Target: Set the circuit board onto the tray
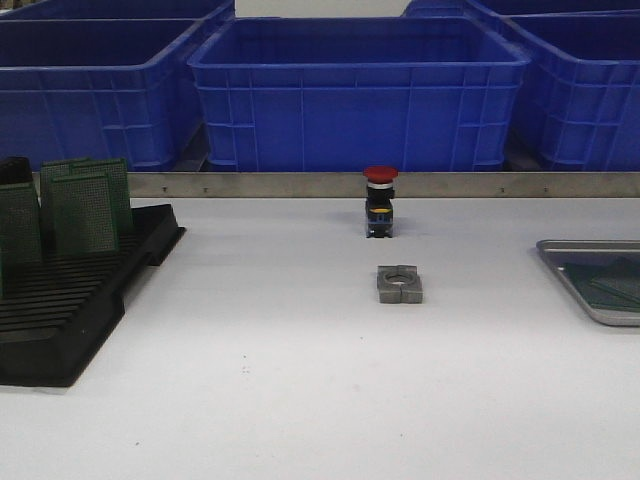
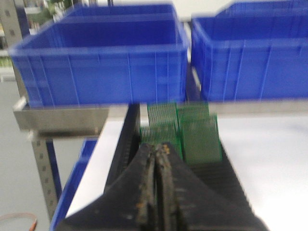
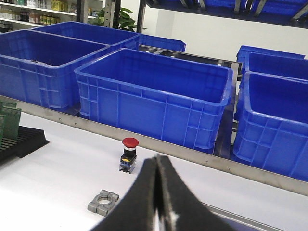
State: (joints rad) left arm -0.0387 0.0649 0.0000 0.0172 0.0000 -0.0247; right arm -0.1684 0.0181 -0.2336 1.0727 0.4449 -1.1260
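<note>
Several green circuit boards (image 1: pixel 85 205) stand upright in a black slotted rack (image 1: pixel 70 320) at the table's left. The silver-grey tray (image 1: pixel 585 246) lies at the right edge, with a green board (image 1: pixel 615 280) flat in it. Neither gripper shows in the front view. In the blurred left wrist view my left gripper (image 2: pixel 158 147) is shut with nothing visible between its fingers. It is held well back on the near side, pointing level toward the rack (image 2: pixel 224 178) and the standing boards (image 2: pixel 199 134). My right gripper (image 3: pixel 158 157) is shut and empty above the table, this side of the red button.
A red push button (image 1: pixel 380 200) stands at mid-table, with a grey metal clamp block (image 1: pixel 400 284) in front of it. Both also show in the right wrist view: the button (image 3: pixel 129 154) and the block (image 3: pixel 103 202). Blue plastic bins (image 1: pixel 355 90) line the shelf behind the table.
</note>
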